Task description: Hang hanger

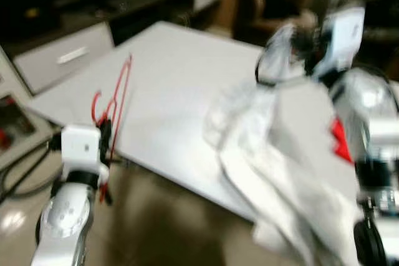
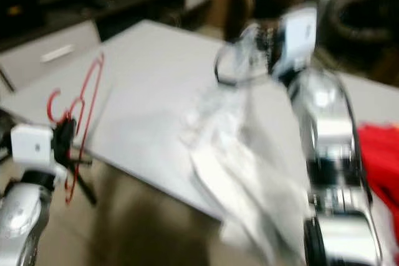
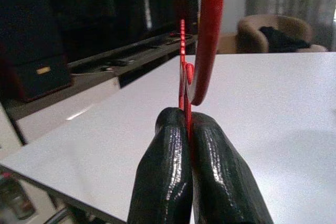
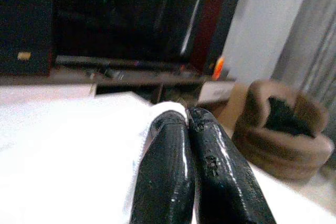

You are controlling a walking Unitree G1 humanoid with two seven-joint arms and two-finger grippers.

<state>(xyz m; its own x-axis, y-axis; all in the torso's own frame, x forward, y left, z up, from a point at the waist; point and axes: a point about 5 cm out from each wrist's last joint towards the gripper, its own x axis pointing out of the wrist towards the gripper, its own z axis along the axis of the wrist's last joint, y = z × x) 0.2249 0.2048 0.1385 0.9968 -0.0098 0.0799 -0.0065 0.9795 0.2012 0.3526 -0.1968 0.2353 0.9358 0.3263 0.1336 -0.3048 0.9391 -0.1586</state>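
Gripping red hanger at white bench near edge, left end effector clenched on wire; white garment draped from raised right end effector, blurred. Left wrist view: fingers pinched on hanger, hook overhead. Right wrist view: fingers closed on white garment; brown armchair beyond.

Thin red wire hanger stands upright at the table's edge.

white table, brown armchair, dark cabinet
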